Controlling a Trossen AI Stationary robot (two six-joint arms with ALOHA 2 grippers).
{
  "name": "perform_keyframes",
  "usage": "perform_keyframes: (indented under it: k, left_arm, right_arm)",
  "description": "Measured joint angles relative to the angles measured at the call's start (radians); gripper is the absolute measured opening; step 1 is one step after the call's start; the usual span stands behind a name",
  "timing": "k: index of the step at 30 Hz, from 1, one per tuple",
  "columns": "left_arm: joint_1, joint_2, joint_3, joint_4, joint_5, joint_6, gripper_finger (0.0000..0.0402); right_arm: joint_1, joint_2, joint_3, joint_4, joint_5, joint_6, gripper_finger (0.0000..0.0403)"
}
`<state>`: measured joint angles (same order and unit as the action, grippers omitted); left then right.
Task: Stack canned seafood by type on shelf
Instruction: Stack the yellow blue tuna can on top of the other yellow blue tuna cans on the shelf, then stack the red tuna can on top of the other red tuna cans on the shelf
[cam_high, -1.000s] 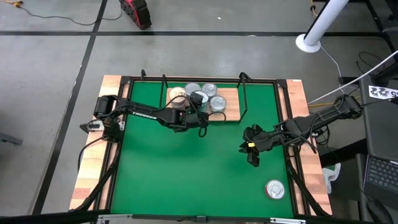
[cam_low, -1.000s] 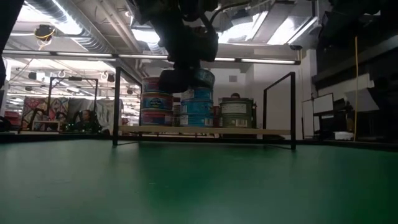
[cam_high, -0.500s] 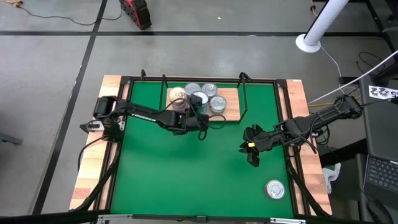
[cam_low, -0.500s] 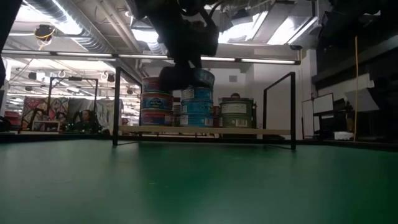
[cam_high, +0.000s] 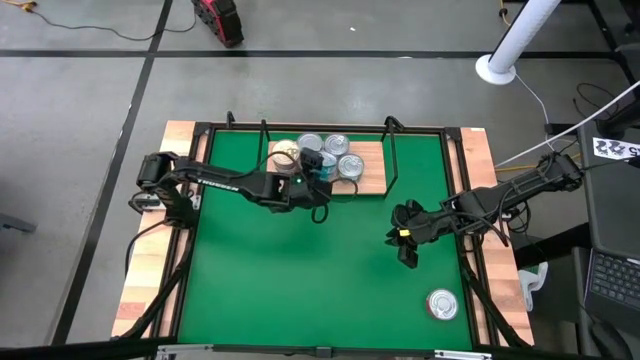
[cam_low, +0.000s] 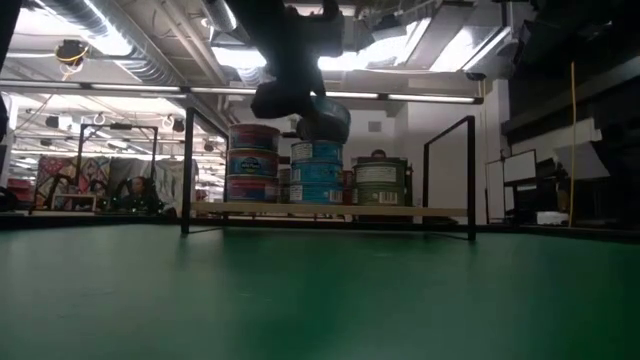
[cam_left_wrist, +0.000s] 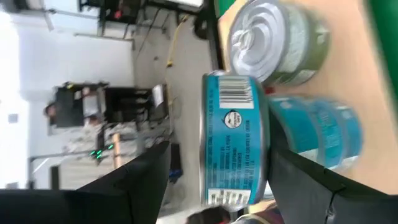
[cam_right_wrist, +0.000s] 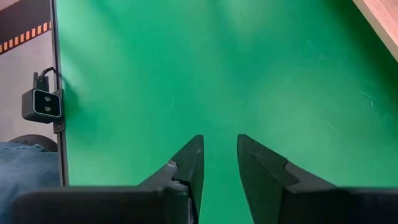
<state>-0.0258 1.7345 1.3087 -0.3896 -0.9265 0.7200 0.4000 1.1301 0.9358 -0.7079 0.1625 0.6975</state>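
Hovering released around the teal tin (cam_left_wrist: 236, 137), left claw (cam_low: 300, 103) hides it overhead; right claw (cam_right_wrist: 217, 163) empty.

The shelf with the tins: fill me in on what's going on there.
The left gripper is at the shelf, jaws open around a teal tin tilted over a stack of teal tins. More tins stand beside it, including a green-sided one. The right gripper waits over the green mat, holding nothing. One silver-lidded tin lies on the mat near the front right corner.
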Motion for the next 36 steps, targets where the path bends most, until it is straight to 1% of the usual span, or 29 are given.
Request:
perform_keyframes:
  k: [2,7,13,23,25,31,36]
  left_arm:
    - [0.001,0.000,0.000,-0.006,0.023,0.000,0.0253]
    - [0.002,0.000,0.000,-0.094,0.026,-0.025,0.0253]
    - [0.007,0.000,0.000,-0.185,0.029,-0.041,0.0253]
    - [0.076,0.000,0.000,-0.191,0.099,-0.083,0.0253]
    - [0.082,0.000,0.000,-0.190,0.100,-0.089,0.0253]
    - [0.073,0.000,0.000,-0.191,0.100,-0.065,0.0253]
    - [0.066,0.000,0.000,-0.201,0.101,-0.045,0.0253]
  right_arm:
    - [0.000,0.000,0.000,-0.001,-0.001,0.000,0.0097]
    - [0.000,0.000,0.000,-0.001,-0.033,0.000,0.0097]
    - [0.000,0.000,0.000,0.000,-0.041,0.000,0.0097]
    - [0.000,0.000,0.000,0.000,-0.062,0.000,0.0097]
    - [0.000,0.000,0.000,0.000,-0.070,0.000,0.0097]
    - [0.000,0.000,0.000,0.000,-0.070,0.000,0.0097]
    - [0.000,0.000,0.000,0.000,-0.108,0.001,0.0097]
